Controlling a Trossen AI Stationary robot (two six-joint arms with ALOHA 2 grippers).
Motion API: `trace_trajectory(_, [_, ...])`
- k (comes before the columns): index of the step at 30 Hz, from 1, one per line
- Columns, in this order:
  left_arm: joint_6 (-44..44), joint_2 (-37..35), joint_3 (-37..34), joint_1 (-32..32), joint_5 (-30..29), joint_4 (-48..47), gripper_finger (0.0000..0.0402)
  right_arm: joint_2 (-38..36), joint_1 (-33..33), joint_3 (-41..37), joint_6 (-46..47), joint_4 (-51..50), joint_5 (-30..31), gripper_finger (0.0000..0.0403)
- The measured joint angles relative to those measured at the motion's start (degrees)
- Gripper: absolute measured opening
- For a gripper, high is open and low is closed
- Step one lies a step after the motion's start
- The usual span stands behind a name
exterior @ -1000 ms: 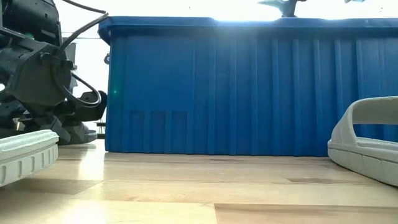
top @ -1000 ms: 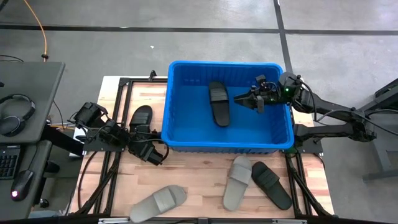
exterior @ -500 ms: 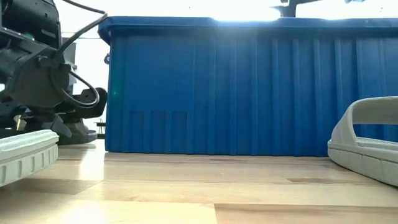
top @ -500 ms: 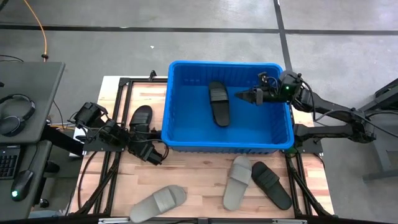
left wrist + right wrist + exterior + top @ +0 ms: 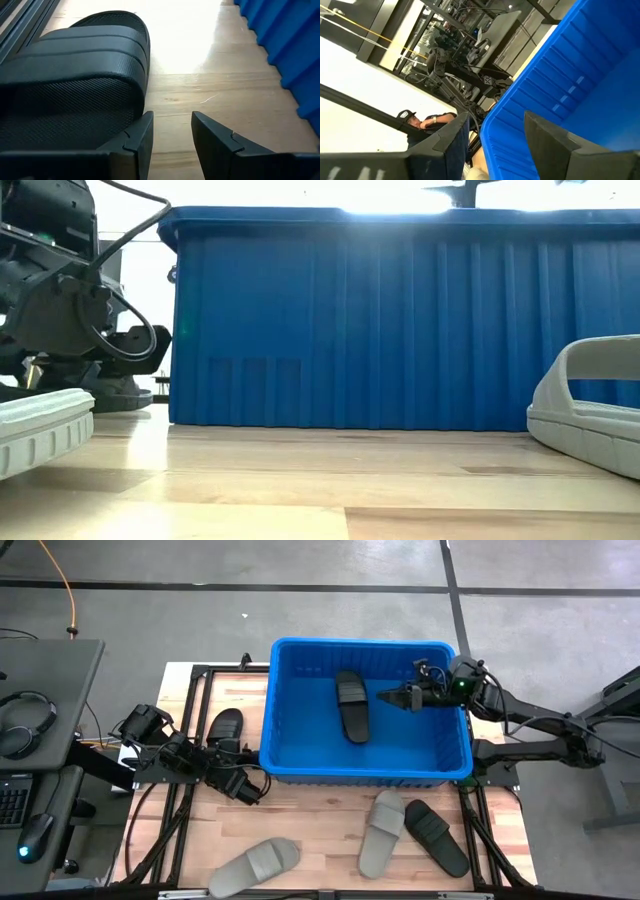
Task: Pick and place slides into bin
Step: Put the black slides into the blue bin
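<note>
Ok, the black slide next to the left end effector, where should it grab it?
Probably the ribbed strap of the black slide: it arches above the sole, leaving a gap for one finger. The open left end effector sits low beside it; sliding in from the heel-side opening looks easiest.

The left arm lies low along the table's left side, its wrist folded down and forward. The left gripper (image 5: 243,788) sits near the table surface, fingers (image 5: 135,140) parted with an empty gap between them. The right arm reaches in from the right, elbow out past the table edge, forearm level and pointing left. The right gripper (image 5: 392,697) is held high in the air, fingers (image 5: 555,145) spread and holding nothing; in the low view only a sliver of that arm (image 5: 462,190) shows at the top
</note>
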Motion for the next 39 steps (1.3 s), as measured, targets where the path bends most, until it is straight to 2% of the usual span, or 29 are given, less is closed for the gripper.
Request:
trace_trajectory(5, [0.0, 0.0, 0.0, 0.0, -0.6, 0.0, 0.0115, 0.0, 1.1, 0.0, -0.5, 0.0, 1.5, 0.0179])
trace_trajectory(15, [0.0, 0.0, 0.0, 0.0, -2.5, 0.1, 0.0043, 0.0, 1.6, 0.0, -1.1, -0.7, 1.5, 0.0179])
trace_trajectory(23, [-0.3, 0.0, 0.0, 0.0, -2.5, 0.3, 0.0006, 0.0, 1.6, 0.0, -1.5, -0.9, 1.5, 0.0179])
trace_trajectory(39, [-0.6, 0.0, 0.1, 0.0, -2.2, 0.8, 0.0009, 0.0, 1.6, 0.0, -2.0, -2.2, 1.4, 0.0179])
